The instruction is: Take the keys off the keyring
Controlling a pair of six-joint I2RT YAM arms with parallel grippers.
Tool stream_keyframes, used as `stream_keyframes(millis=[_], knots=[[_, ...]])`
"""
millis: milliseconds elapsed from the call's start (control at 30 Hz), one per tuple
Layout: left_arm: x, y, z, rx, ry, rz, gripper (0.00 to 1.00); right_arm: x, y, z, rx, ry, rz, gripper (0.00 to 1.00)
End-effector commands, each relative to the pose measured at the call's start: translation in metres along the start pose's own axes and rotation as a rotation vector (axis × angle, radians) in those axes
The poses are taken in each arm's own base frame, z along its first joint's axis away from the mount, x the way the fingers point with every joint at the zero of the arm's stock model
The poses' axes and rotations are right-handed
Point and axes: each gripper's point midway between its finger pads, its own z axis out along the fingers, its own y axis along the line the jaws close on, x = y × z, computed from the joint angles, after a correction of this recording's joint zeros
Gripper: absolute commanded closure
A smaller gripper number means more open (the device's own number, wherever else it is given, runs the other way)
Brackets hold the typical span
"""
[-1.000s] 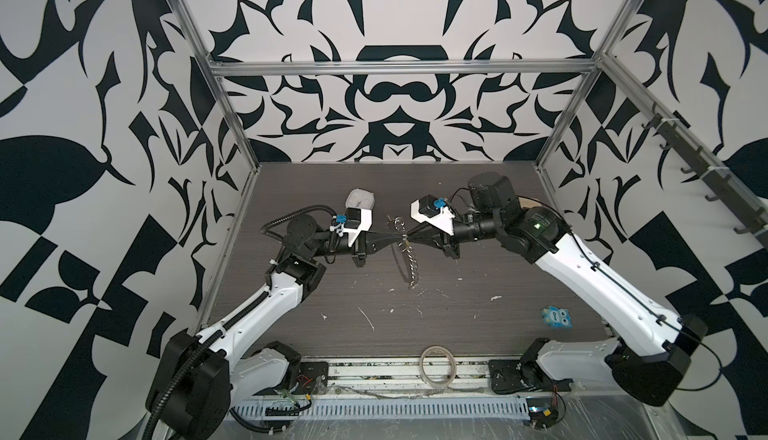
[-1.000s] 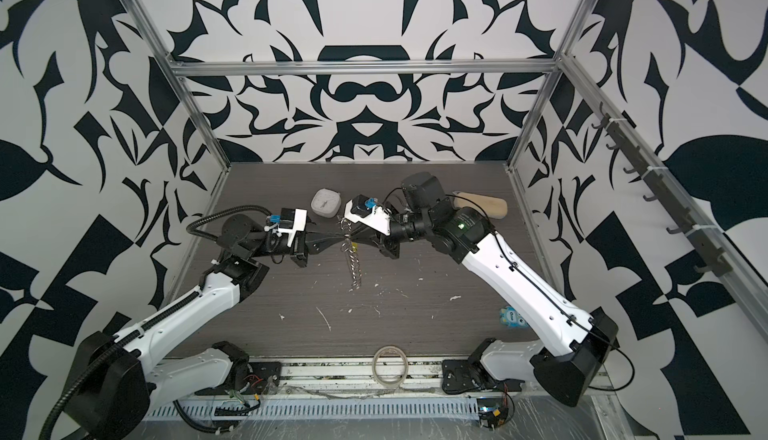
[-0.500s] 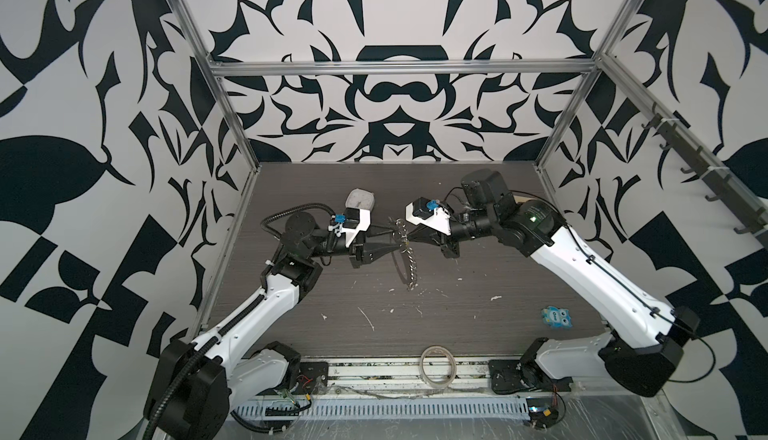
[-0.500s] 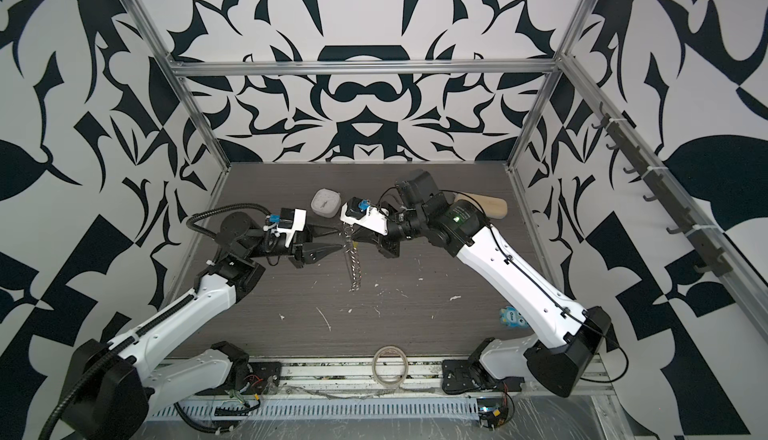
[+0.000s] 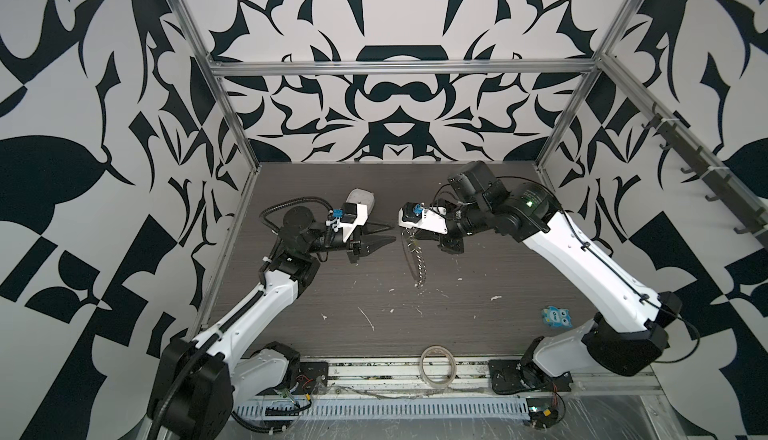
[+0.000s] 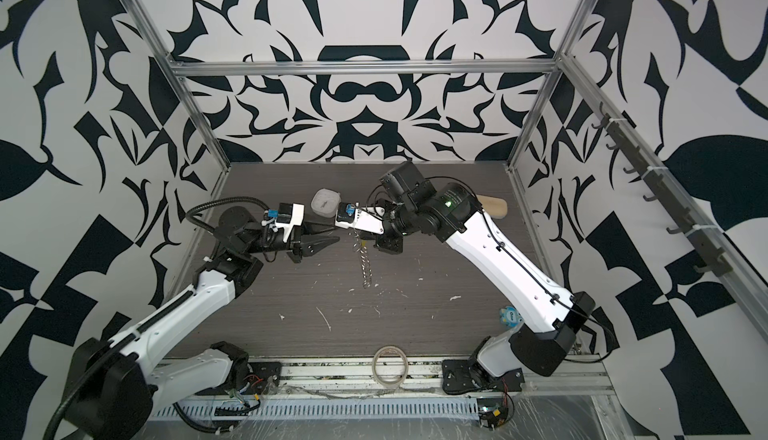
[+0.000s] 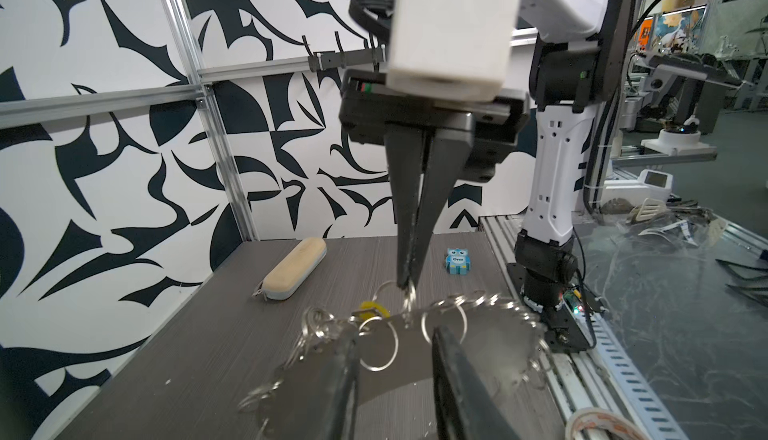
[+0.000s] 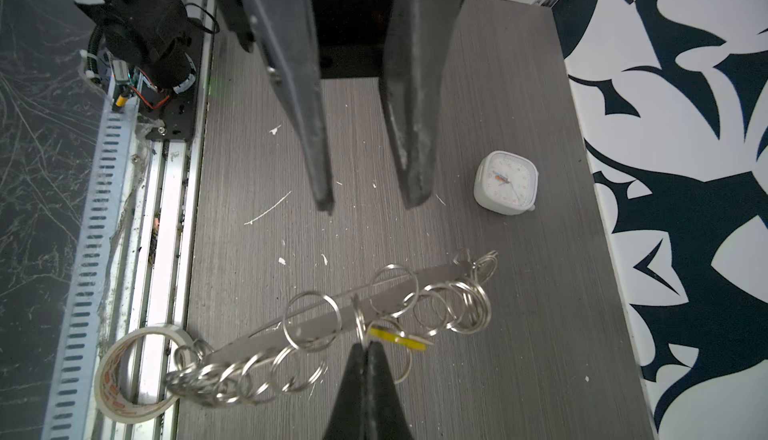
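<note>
My right jaws clamped tight on the silvery metal ring chain [image 5: 419,261], yellow plastic tag [image 8: 399,339] beside, left jaws parted, empty, at nine o'clock.

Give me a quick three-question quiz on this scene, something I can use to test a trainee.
1. True or false: the left end effector is shut on the ring chain.
2. What does the right end effector pinch? A) the tape roll B) a ring of the chain C) the clock
3. Fill in: the small tag hanging on the chain is ____ in colour.

Key: 1 false, its jaws stand open beside the chain; 2 B; 3 yellow.
</note>
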Motion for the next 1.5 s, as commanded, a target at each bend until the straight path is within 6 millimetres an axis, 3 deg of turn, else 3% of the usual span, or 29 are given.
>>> stream_keyframes(millis=[0,133,567,1467], knots=[[-0.019,-0.002,0.000,0.034,-0.111,0.019,0.66,-0.010,-0.003,-0.015,0.045,0.004,-0.036,1.00],[-0.010,0.002,0.007,0.075,-0.131,-0.039,0.65,-0.012,-0.004,-0.018,0.064,0.017,-0.047,1.00],[0.011,-0.008,0.024,0.101,-0.053,-0.063,0.61,-0.004,-0.011,-0.011,0.080,0.120,-0.047,1.00],[0.012,0.003,0.039,0.056,-0.086,-0.099,0.71,-0.009,-0.011,-0.003,0.084,0.123,-0.045,1.00]])
